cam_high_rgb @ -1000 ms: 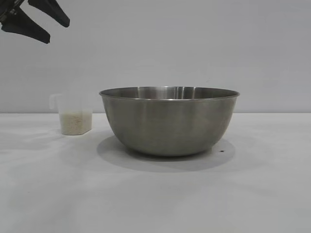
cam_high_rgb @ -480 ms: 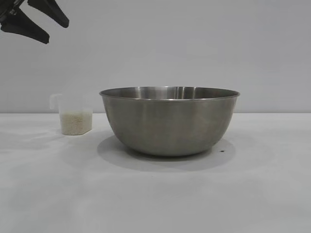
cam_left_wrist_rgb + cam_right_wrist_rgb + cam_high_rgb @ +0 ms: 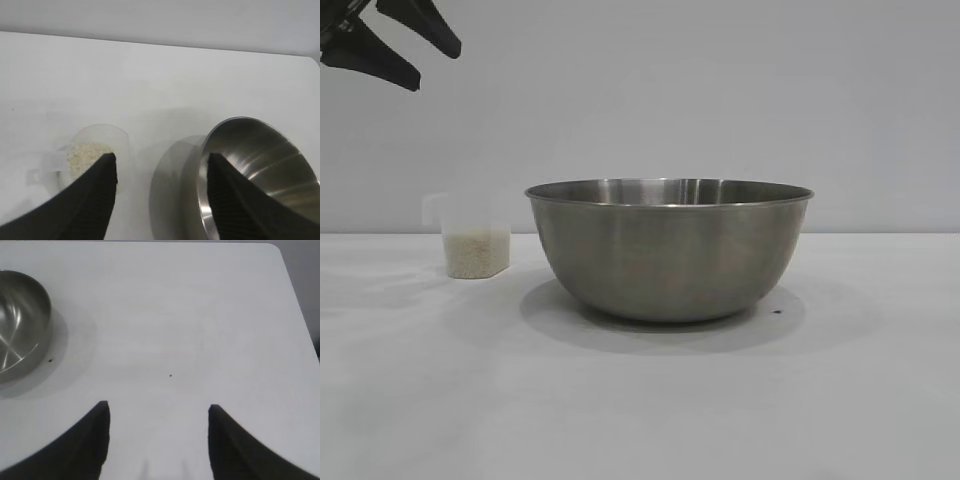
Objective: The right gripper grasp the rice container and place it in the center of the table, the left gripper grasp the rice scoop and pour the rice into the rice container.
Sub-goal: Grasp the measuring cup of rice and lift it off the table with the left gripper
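The rice container (image 3: pixel 668 250), a large round brushed-steel bowl, is seen standing upright near the middle of the plain white table (image 3: pixel 640 400). Just beside it, apart, the small translucent plastic rice scoop (image 3: pixel 473 238) is set, partly filled with fine white rice (image 3: pixel 476 252). The black left gripper (image 3: pixel 405 45) is held high above the scoop, jaws parted and empty. The black right gripper (image 3: pixel 157 440) is poised over bare table, well apart from the bowl, jaws likewise spread and empty.

I see a brushed grey steel bowl (image 3: pixel 668 250) on the plain white table (image 3: pixel 640 400). Beside the bowl, my view shows a cloudy whitish cup (image 3: pixel 470 237) holding white rice (image 3: pixel 476 252). Both claws I run, left (image 3: pixel 160 165) and right (image 3: pixel 157 412), are matt black.
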